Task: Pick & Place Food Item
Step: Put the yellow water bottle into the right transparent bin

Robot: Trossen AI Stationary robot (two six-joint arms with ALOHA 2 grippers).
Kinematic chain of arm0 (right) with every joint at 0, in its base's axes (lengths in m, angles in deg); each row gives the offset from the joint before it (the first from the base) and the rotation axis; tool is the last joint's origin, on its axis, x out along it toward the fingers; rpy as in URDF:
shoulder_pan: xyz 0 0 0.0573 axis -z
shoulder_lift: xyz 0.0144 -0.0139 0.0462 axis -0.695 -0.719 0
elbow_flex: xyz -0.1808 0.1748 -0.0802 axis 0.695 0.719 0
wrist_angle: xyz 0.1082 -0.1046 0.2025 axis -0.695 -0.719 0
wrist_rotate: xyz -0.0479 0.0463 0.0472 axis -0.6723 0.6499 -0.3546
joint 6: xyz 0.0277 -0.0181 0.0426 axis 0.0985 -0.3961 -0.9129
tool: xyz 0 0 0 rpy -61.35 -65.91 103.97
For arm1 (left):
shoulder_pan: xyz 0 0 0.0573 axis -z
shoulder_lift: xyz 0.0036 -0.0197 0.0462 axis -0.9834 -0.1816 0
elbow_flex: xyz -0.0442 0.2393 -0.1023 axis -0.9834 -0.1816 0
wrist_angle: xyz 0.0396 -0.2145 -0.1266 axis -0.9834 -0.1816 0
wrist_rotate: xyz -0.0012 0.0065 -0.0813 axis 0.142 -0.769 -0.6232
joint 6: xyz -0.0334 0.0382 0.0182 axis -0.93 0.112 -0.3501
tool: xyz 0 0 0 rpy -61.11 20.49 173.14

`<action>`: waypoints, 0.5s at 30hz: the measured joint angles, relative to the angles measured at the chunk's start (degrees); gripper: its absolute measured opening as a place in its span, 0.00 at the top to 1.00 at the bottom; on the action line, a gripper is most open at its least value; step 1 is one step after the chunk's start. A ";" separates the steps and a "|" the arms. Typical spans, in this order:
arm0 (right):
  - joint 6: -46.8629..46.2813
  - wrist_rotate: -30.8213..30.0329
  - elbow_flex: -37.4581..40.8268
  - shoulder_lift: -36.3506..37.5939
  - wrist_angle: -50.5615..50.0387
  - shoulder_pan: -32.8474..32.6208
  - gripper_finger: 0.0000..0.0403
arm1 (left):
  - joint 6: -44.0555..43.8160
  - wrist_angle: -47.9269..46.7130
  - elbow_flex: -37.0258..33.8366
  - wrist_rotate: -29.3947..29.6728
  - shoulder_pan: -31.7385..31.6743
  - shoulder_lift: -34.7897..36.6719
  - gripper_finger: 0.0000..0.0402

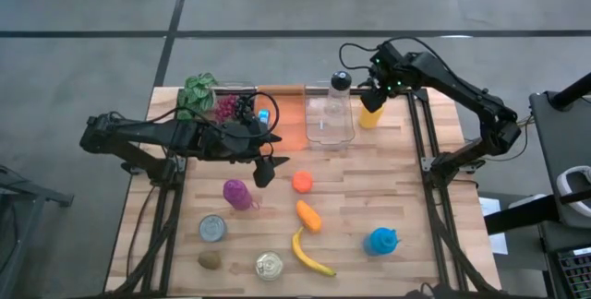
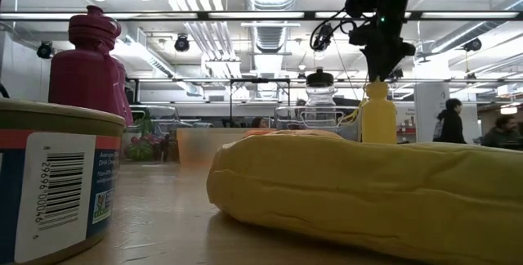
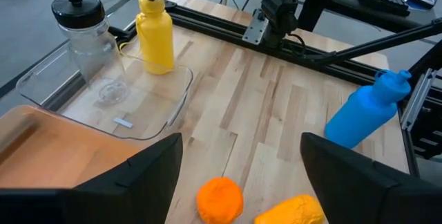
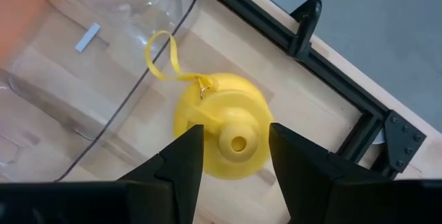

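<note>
A yellow bottle (image 1: 371, 113) stands upright on the table's far right, beside a clear bin (image 1: 330, 119) holding a black-lidded jar (image 1: 341, 82). My right gripper (image 4: 236, 141) hangs over the bottle, pointing steeply down, open, one finger on each side of its cap (image 4: 238, 141). My left gripper (image 3: 242, 151) hovers open over the table's middle with nothing between its fingers. An orange ball (image 3: 219, 200) and an orange carrot-like piece (image 3: 293, 210) lie on the wood just below it. My right gripper comes at the yellow bottle from above, its fingers (image 4: 179, 165) flanking the cap at the bottle's top. I cannot tell whether they touch it. The bottle stands upright on the table.
On the near half lie a banana (image 1: 309, 255), two cans (image 1: 212, 229) (image 1: 269, 266), a purple bottle (image 1: 237, 194), a brown lump (image 1: 210, 260) and a blue bottle (image 1: 381, 241). Lettuce (image 1: 197, 94) and grapes (image 1: 226, 107) sit far left. A black frame rail (image 4: 324, 79) runs beside the yellow bottle.
</note>
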 joint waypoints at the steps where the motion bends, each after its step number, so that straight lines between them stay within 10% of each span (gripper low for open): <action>1: 0.10 0.02 0.12 0.00 0.04 -0.04 0.61 | -0.01 0.02 0.00 0.00 0.00 0.00 0.25; 15: 0.50 0.00 0.19 0.04 0.57 -0.02 0.74 | -0.02 0.20 0.00 -0.01 0.00 0.00 0.21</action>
